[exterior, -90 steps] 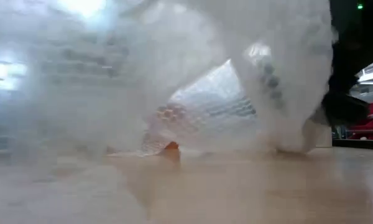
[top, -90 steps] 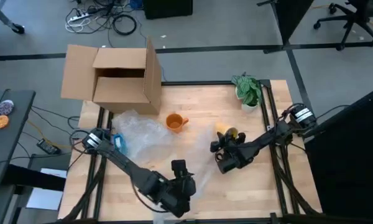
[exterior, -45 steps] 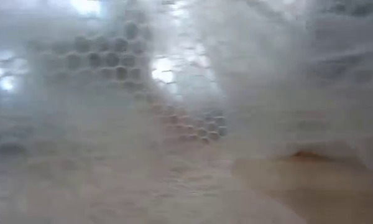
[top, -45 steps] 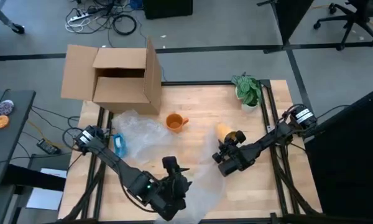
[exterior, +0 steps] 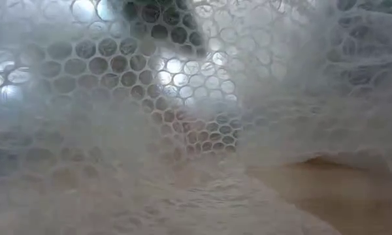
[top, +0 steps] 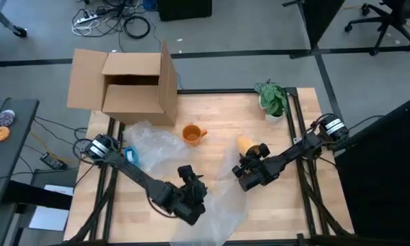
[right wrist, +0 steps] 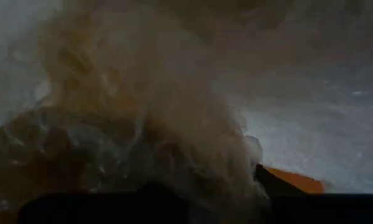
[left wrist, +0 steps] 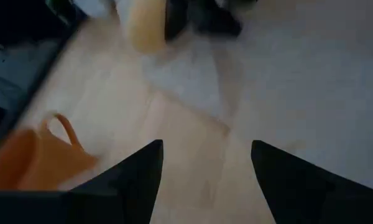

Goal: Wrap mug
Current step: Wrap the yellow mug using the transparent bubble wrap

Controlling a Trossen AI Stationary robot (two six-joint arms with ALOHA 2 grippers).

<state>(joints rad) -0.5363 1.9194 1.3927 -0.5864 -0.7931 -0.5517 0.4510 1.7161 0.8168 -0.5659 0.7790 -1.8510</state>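
Bubble wrap point(top: 219, 198) lies spread over the near part of the wooden table point(top: 219, 113), on the side of the orange mug point(top: 191, 134) away from the cardboard box point(top: 133, 85). The mug stands upright on bare wood, its handle pointing toward the potted plant point(top: 273, 99), and nothing touches it. A second crumpled clear sheet point(top: 154, 147) lies just beside the mug, between it and the left arm's base.

The left gripper point(top: 190, 193) hangs over the near sheet, well past the mug from the box. In the left wrist view its fingers point(left wrist: 133, 180) stand wide apart with only bare wood and the sheet's edge point(left wrist: 193, 87) between them, so they hold nothing; the mug point(left wrist: 37, 158) shows off to one side there.

The right gripper point(top: 244, 174) sits at the far edge of the sheet, on the plant's side of the mug and well apart from it. A pale yellow object point(top: 246, 144) lies against the gripper, on its side toward the plant. The right wrist view is filled with bunched plastic point(right wrist: 161, 124) pressed close to the camera, and I cannot tell whether these fingers are open or closed on it.

From table height, bubble wrap point(exterior: 183, 117) covers nearly the whole view, with a strip of table point(exterior: 326, 189) showing beneath its raised edge.
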